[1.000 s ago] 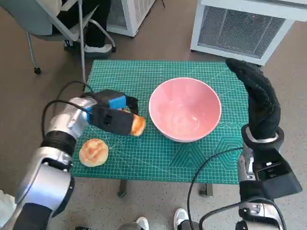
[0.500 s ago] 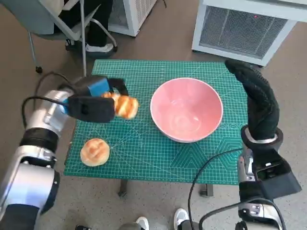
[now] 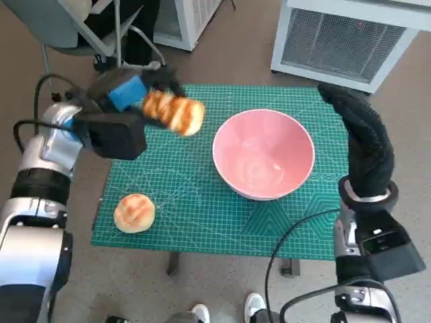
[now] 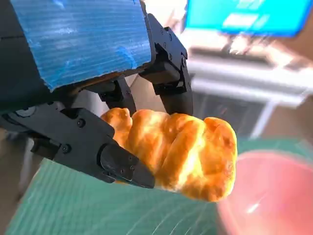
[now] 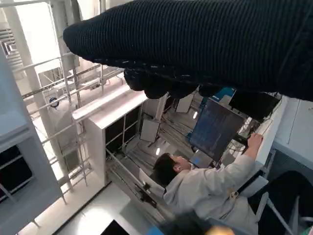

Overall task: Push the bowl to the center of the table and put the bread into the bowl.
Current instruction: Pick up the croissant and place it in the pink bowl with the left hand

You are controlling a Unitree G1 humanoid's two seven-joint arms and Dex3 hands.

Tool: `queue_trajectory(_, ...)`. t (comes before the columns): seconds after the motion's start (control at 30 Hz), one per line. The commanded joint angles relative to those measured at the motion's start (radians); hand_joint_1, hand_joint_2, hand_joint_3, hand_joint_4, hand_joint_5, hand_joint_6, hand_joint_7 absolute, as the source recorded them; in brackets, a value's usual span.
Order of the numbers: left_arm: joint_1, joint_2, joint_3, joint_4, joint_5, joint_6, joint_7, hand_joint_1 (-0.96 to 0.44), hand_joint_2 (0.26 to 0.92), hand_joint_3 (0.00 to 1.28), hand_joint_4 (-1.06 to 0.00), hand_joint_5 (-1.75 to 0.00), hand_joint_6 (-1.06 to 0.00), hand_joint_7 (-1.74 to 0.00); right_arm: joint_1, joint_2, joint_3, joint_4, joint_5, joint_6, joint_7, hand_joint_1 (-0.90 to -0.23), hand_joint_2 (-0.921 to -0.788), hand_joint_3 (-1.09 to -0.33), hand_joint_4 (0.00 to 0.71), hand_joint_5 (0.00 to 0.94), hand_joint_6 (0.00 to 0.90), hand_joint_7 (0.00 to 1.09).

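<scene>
Now the black, blue-taped left hand has lifted the golden braided bread roll off the bench w/ green cutting mat, up and farther away vs. a sec ago; pick looks done, transfer comes next. Roll is pinched between the black fingers, sticking out toward the pink round bowl, which sits right of it, roughly mid-bench. Gloved right hand holds nothing, raised by bowl's right side. A round bun lies near-left.
</scene>
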Motion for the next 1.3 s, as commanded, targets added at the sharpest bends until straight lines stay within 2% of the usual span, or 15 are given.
queue_trajectory(0.03,-0.037,-0.070,-0.012,-0.052,-0.009,-0.005,0.002,0.00,0.920,0.02,-0.76,-1.04,-0.67,-1.17,0.027,-0.005,0.006,-0.015,0.011,0.020,0.005,-0.553,-0.921,-0.811,0.263,0.004,-0.001,0.68)
queue_trajectory(0.4,-0.104,-0.186,-0.131,0.017,0.126,0.009,0.090,0.00,0.920,0.03,-0.73,-1.09,-0.66,-1.16,0.047,-0.002,0.011,-0.064,0.009,0.039,0.000,-0.542,-0.921,-0.808,0.263,0.004,-0.001,0.68)
queue_trajectory(0.5,-0.123,-0.215,-0.167,0.051,0.169,0.024,0.131,0.00,0.919,0.04,-0.72,-1.16,-0.67,-1.10,0.054,-0.004,0.010,-0.075,0.006,0.039,-0.002,-0.542,-0.921,-0.807,0.263,0.004,-0.001,0.67)
queue_trajectory(0.67,-0.142,-0.271,-0.211,0.114,0.216,0.048,0.185,0.00,0.920,0.05,-0.66,-1.29,-0.71,-0.98,0.065,-0.008,0.001,-0.092,-0.017,0.030,-0.015,-0.542,-0.921,-0.806,0.264,0.005,-0.001,0.67)
queue_trajectory(0.93,-0.143,-0.337,-0.234,0.180,0.229,0.086,0.212,0.00,0.920,0.05,-0.72,-1.12,-0.64,-1.17,0.071,-0.015,-0.012,-0.101,-0.045,0.024,-0.038,-0.548,-0.921,-0.805,0.267,0.006,-0.001,0.67)
queue_trajectory(1.1,-0.127,-0.360,-0.227,0.202,0.217,0.112,0.186,0.00,0.921,0.10,-0.66,-1.16,-0.58,-1.24,0.078,-0.017,-0.015,-0.108,-0.052,0.021,-0.045,-0.551,-0.921,-0.806,0.267,0.006,-0.001,0.67)
queue_trajectory(1.13,-0.124,-0.363,-0.229,0.206,0.216,0.135,0.158,-0.12,0.921,0.17,-0.58,-0.94,-0.53,-1.33,0.080,-0.017,-0.017,-0.109,-0.053,0.019,-0.047,-0.551,-0.921,-0.806,0.268,0.006,-0.001,0.68)
queue_trajectory(1.2,-0.123,-0.369,-0.233,0.210,0.216,0.184,0.102,-0.12,0.857,0.13,-0.21,-0.32,-0.19,-0.65,0.083,-0.016,-0.018,-0.111,-0.056,0.017,-0.052,-0.550,-0.921,-0.805,0.268,0.007,-0.001,0.68)
queue_trajectory(1.3,-0.135,-0.380,-0.232,0.210,0.209,0.261,0.008,-0.17,0.831,0.09,-0.08,-0.13,-0.08,-0.39,0.086,-0.014,-0.020,-0.112,-0.062,0.015,-0.059,-0.549,-0.921,-0.805,0.269,0.007,-0.001,0.68)
